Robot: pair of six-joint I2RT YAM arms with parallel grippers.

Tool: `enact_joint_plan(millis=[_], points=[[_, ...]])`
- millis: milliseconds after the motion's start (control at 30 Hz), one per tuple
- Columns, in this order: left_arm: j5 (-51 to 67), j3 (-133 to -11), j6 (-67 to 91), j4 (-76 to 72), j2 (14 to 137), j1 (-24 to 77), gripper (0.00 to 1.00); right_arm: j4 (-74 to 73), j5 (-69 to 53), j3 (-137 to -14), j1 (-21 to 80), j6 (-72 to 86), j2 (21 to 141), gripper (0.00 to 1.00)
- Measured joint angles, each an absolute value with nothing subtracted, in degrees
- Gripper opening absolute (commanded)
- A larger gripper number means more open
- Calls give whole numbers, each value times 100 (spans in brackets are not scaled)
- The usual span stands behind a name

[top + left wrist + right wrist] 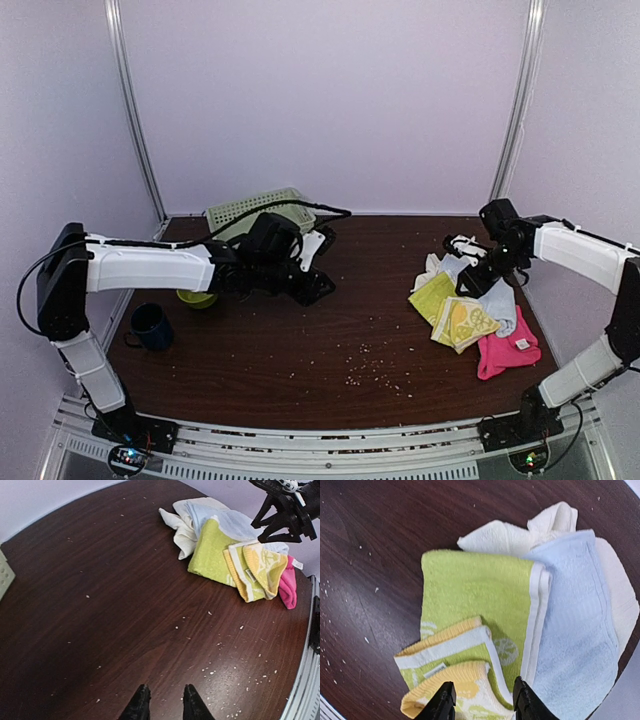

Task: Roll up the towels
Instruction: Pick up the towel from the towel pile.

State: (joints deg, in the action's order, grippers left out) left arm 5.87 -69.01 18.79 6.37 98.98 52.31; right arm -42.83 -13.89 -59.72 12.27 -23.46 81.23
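Towel pile: lies on the right of the table [100, 605], in front of the right arm. The lime-green towel [475, 590] overlaps the light blue towel [570, 630]. The cream-white towel [505, 535] is bunched beneath both, and the hot pink towel [505, 352] is at the near edge.
Top layer: a folded lemon-print towel [450, 650] with yellow edging rests on the lime-green towel.
Right gripper [482, 702]: fingers partly apart, directly over the lemon-print towel, nothing clamped between them. Whether the tips touch the cloth cannot be told.
Left gripper [164, 702]: fingers a short way apart and empty, above bare wood near mid-table, well apart from the pile.
Stage (judged): no towel is rolled or spread flat yet.
Risk, multiple layers: a pinch here probably catches the lemon-print towel together with the lime-green one under it, because they lie stacked.
Risk, dragging: pulling one cloth likely shifts its overlapped neighbours, and the hot pink towel lies near the table edge.
Risk, folded cloth: rolling the lemon-print towel while it is folded would likely give an uneven, loose roll.
Risk, crumbs [220, 665]: spreading a towel over the scattered specks could roll them into the cloth.
Risk, reach: the left gripper must cross toward the pile to help, which brings the two arms close.
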Motion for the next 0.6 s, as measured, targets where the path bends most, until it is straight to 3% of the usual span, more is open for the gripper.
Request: enact_joint_plan(millis=[167, 400, 600], points=[[993, -7085, 1903, 519, 10298, 5356, 36, -4919, -1269, -5631, 1048, -2821, 7767, 43], [1337, -7096, 1927, 401, 10479, 5406, 39, -5653, -1229, -5384, 1024, -3247, 7496, 40], [1509, -7096, 1994, 134, 10525, 5406, 53, -5955, -1372, -5249, 1188, -3868, 7129, 44]])
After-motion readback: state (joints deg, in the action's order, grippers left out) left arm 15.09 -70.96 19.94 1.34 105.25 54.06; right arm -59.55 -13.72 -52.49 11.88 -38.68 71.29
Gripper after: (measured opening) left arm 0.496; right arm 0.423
